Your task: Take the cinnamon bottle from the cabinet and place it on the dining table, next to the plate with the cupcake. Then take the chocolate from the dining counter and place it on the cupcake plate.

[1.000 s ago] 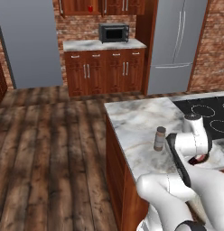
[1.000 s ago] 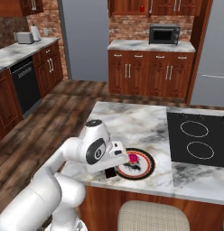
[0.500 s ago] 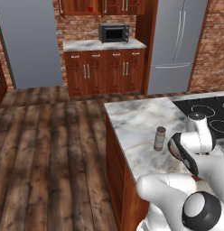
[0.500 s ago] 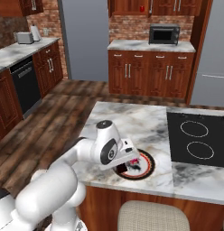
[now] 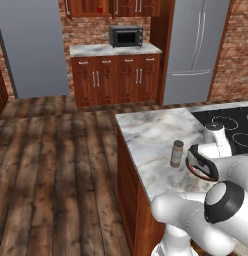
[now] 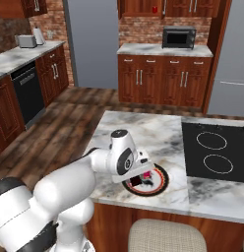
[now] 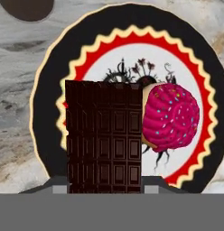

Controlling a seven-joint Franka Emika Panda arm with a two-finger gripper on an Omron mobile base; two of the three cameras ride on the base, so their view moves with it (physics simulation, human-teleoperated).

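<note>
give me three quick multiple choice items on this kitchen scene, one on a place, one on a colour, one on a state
1. Where does the cinnamon bottle stand?
A. in the cabinet
B. on the marble table, beside the plate
C. on the floor

2. What colour is the cupcake frosting?
A. pink
B. white
C. green

3. What is the gripper doing?
A. hanging open, holding nothing
B. shut on the bottle
C. shut on the chocolate bar, over the plate

Answers: 1 B, the left base view shows it upright beside the plate; 2 A, hand view shows pink with sprinkles; 3 C, the bar rises from the fingertips above the plate.
</note>
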